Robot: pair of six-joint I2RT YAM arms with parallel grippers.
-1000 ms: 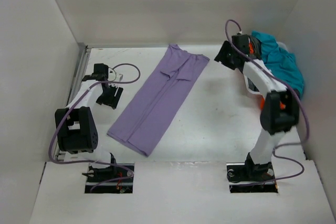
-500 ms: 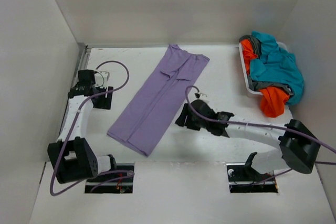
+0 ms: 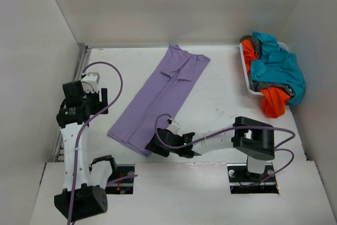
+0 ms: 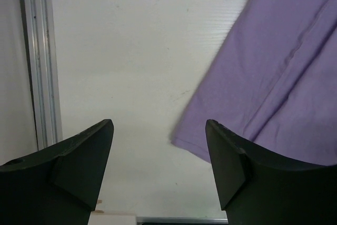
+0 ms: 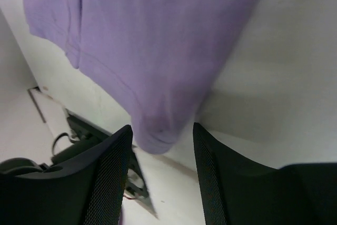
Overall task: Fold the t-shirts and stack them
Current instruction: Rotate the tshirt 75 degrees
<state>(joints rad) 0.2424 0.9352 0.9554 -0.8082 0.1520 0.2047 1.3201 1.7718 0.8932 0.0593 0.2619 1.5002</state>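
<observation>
I have the lavender t-shirt [image 3: 160, 96] lying flat on the tabletop [image 3: 226, 111]. It is folded into a long narrow strip that slants from the far middle down toward the near left.

The right arm is stretched low and leftward along the near edge. It puts the right hand [image 3: 154, 147] at the strip's near corner. In the right wrist view that corner's hem sits in the gap between the two fingers [image 5: 110, 172]. They stand apart, so the hand is released and pinching nothing (I cannot tell whether either fingertip brushes the cloth).

The left arm stands tall on the left side. The left hand [image 4: 158, 125] hangs over bare tabletop just left of the strip. It is released too, with nothing between its fingers. Its camera shows the strip's near-left corner off to the right and a metal rail [image 4: 39, 61] running along the left edge of the tabletop.

The other three shirts are heaped in the white basket [image 3: 245, 75] at the far right corner, well apart from both hands. The teal t-shirt [image 3: 279, 64] is on top and drapes toward the right wall. The orange t-shirt [image 3: 274, 101] spills over the near rim. The dark grey t-shirt [image 3: 263, 85] shows only as a band between them. The heap is tangled, so I cannot tell how the layers lie underneath.
</observation>
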